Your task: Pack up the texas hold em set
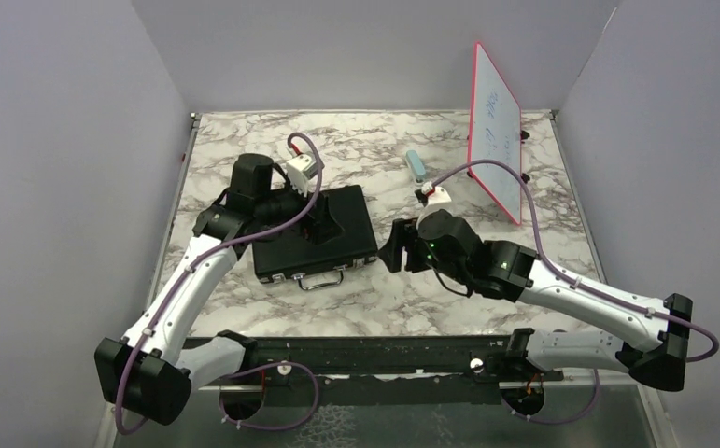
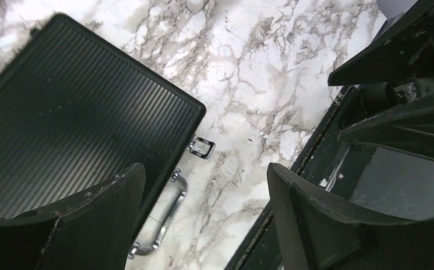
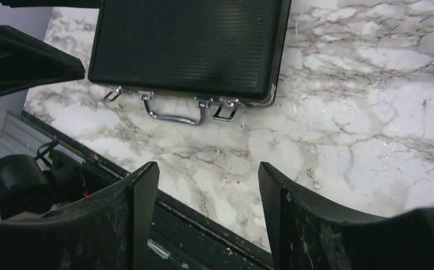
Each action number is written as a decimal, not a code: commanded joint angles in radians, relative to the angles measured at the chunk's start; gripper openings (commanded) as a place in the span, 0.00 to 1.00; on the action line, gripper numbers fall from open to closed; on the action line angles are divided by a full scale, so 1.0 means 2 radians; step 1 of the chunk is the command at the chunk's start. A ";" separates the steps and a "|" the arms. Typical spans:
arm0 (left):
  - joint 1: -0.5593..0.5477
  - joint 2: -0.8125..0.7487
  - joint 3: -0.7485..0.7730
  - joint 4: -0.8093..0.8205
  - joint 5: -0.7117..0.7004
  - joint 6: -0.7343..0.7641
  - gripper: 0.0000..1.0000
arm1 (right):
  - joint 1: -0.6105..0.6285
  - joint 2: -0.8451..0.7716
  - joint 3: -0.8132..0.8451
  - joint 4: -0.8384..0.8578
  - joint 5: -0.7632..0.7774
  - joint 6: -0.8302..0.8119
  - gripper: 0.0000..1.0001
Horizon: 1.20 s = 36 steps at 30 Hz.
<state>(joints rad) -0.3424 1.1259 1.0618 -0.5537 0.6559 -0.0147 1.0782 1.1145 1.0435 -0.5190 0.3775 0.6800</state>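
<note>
The small black briefcase (image 1: 314, 235) lies closed on the marble table, its silver handle (image 1: 321, 278) and latches facing the near edge. It also shows in the left wrist view (image 2: 79, 129) and in the right wrist view (image 3: 189, 45). My left gripper (image 1: 326, 227) is open and empty over the case lid, near its front right corner. My right gripper (image 1: 395, 247) is open and empty, just right of the case and apart from it. Chips, cards, dice and buttons are out of view.
A red-framed whiteboard (image 1: 494, 131) stands at the back right. A pale blue oblong block (image 1: 416, 165) lies left of it. The black mounting rail (image 1: 374, 355) runs along the table's near edge. Grey walls close in both sides.
</note>
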 commanded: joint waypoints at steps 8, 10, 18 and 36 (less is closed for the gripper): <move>0.001 0.011 -0.104 0.030 -0.069 -0.112 0.60 | -0.001 0.060 -0.045 0.076 -0.076 -0.045 0.51; 0.000 0.021 -0.112 0.037 -0.079 -0.115 0.53 | -0.002 0.091 -0.041 0.088 -0.079 -0.052 0.47; -0.001 0.049 -0.126 0.017 -0.162 -0.155 0.34 | -0.002 0.205 -0.011 0.106 -0.055 -0.055 0.35; -0.005 0.095 -0.142 -0.014 -0.246 -0.194 0.18 | -0.002 0.276 0.026 0.105 -0.042 -0.065 0.38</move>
<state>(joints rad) -0.3470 1.2762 0.8082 -0.5400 0.2485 -0.3920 1.0782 1.6257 1.0634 -0.3222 0.2577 0.5560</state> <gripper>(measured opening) 0.190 0.411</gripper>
